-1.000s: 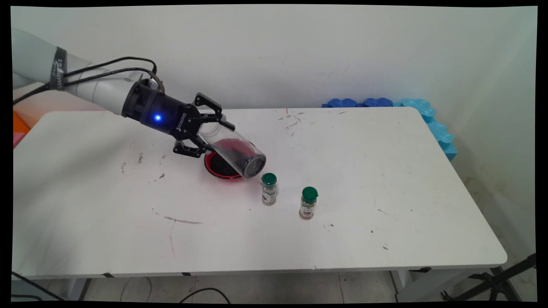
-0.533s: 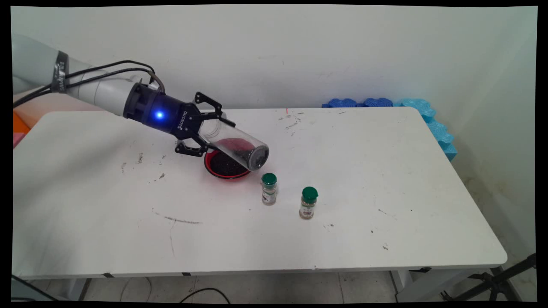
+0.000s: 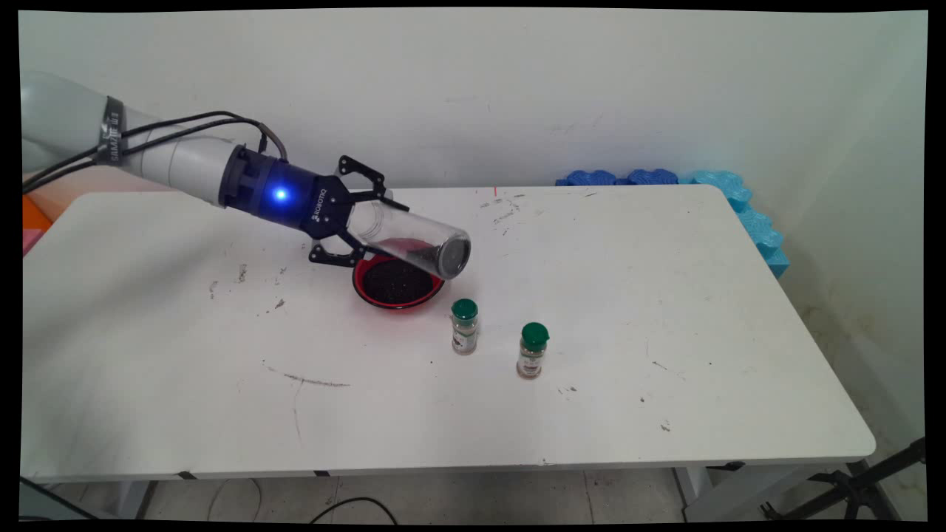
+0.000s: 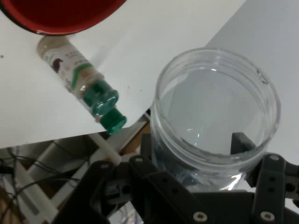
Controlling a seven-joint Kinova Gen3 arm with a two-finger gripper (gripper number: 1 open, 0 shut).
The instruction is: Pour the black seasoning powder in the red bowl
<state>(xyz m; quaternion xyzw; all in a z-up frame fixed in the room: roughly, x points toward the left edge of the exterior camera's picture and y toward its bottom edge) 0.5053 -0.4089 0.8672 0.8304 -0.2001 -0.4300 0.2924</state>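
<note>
My gripper (image 3: 380,230) is shut on a clear plastic jar (image 3: 411,241) and holds it tilted, its far end low, just above a red bowl (image 3: 399,284) of dark grains. A little dark material still lies along the jar's lower side. In the hand view the jar (image 4: 215,121) fills the space between the fingers (image 4: 240,141) and looks nearly empty. The red bowl (image 4: 60,14) sits at the top left there. Two small spice bottles with green caps (image 3: 464,326) (image 3: 533,350) stand on the white table (image 3: 665,295), right of the bowl. Both spice bottles show in the hand view.
Blue foam pieces (image 3: 739,199) line the table's back right corner and right edge. Something orange and pink (image 3: 33,218) sits past the table's left end. Dark scuffs mark the tabletop.
The gripper has moved a little right, bringing the jar closer to level. Less dark material shows inside the jar, and more of the bowl is uncovered.
</note>
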